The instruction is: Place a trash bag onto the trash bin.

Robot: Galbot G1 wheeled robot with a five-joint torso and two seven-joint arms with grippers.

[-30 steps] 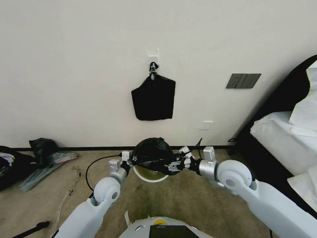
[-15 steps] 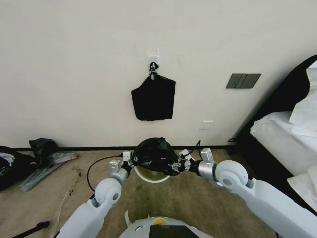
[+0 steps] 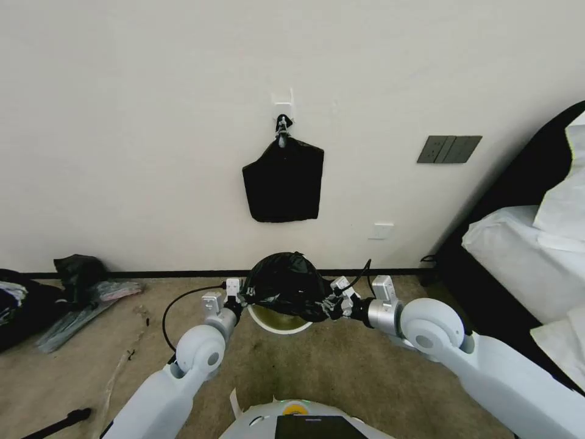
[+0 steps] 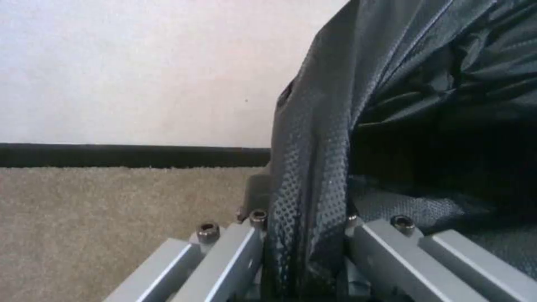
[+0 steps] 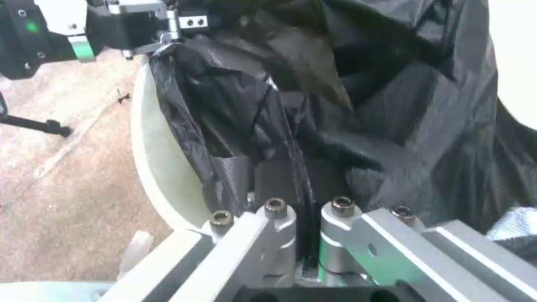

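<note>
The glossy black trash bag (image 3: 285,281) billows in a dome over the cream-white trash bin (image 3: 277,321), whose near rim shows below it. My left gripper (image 3: 242,297) is shut on the bag's left edge, and the film (image 4: 305,201) runs between its jaws. My right gripper (image 3: 329,306) is shut on the bag's right edge, with a fold (image 5: 305,197) pinched between its jaws. In the right wrist view the bin's wall (image 5: 159,167) curves beside the crumpled bag (image 5: 392,126), and the left gripper (image 5: 168,31) holds the bag's far edge.
A flat black pack (image 3: 283,181) hangs from a wall hook above the bin. A dark heap of cloth and plastic (image 3: 73,292) lies on the carpet at the left. A bed (image 3: 530,256) with white bedding stands at the right. Wall and skirting sit just behind the bin.
My right gripper has moved slightly down, while my left has stayed at the same height, and the bag hides about as much of the bin's opening as before.
</note>
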